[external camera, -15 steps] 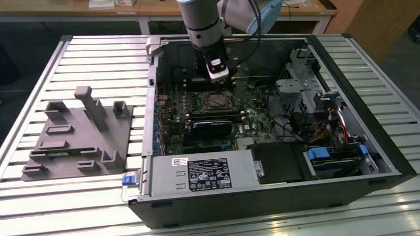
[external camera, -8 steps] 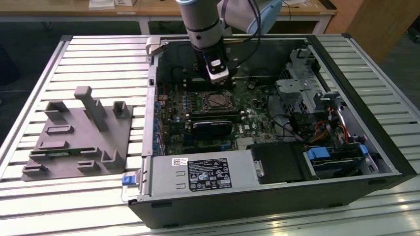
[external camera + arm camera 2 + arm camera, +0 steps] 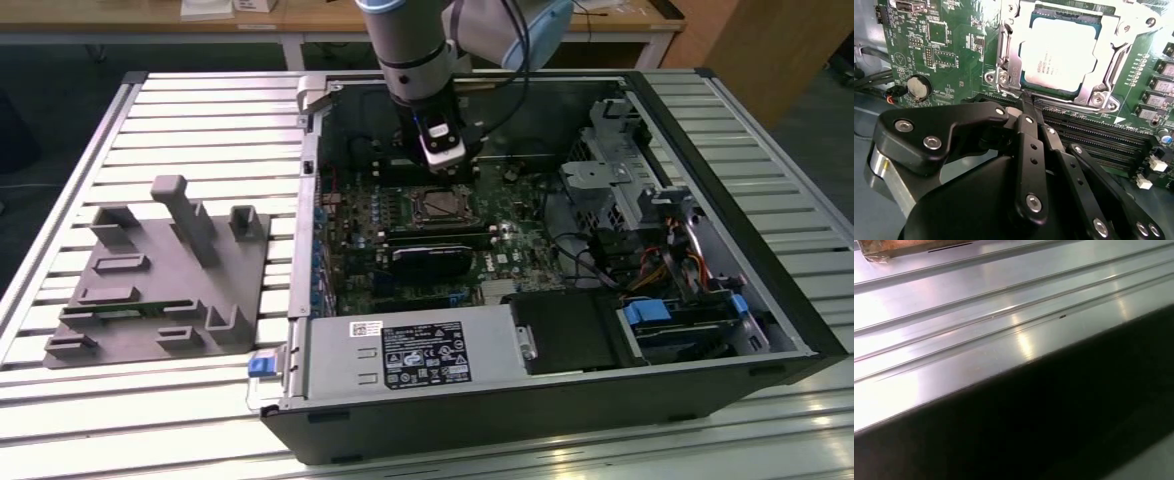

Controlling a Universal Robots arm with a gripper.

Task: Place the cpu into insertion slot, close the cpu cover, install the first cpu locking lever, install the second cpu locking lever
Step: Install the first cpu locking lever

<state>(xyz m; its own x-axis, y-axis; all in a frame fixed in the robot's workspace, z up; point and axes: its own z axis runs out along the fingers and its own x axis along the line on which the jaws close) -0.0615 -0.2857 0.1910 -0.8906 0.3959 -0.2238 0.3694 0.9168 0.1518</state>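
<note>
1. An open computer case [image 3: 747,330] is lying on its side on the slatted metal worktop [image 3: 200,110], with the green board [image 3: 360,250] facing up inside it.
2. The arm [image 3: 414,50] is reaching down into the case from the far side, and its claw [image 3: 445,165] is hanging just above the board, right by the far edge of the slot [image 3: 437,204].
3. In the second wrist view the claw [image 3: 1026,100] is looking clenched: the black fingers [image 3: 1030,145] are coming together into one narrow tip with nothing between them.
4. That tip is sitting at the near edge of the socket frame, touching it or just short of it; I cannot tell which.
5. The cpu [image 3: 1061,50] is lying flat in the slot [image 3: 1004,75], its silvery top glaring under the light.
6. The cover [image 3: 1104,80] is lying down around the cpu, its window framing the chip.
7. Long black memory slots [image 3: 1104,137] are running just beside the socket, between it and the claw body.
8. A round coin battery [image 3: 919,87] is sitting on the board, off to one side of the socket.
9. In the exterior view a silver-grey power supply [image 3: 414,355] is filling the near end of the case.
10. A grey fixture [image 3: 160,275] with upright posts is standing on the worktop at the exterior view's left, well apart from the claw.
11. The first wrist view is showing the worktop's shiny slats [image 3: 979,315] beside a dark edge.
</note>
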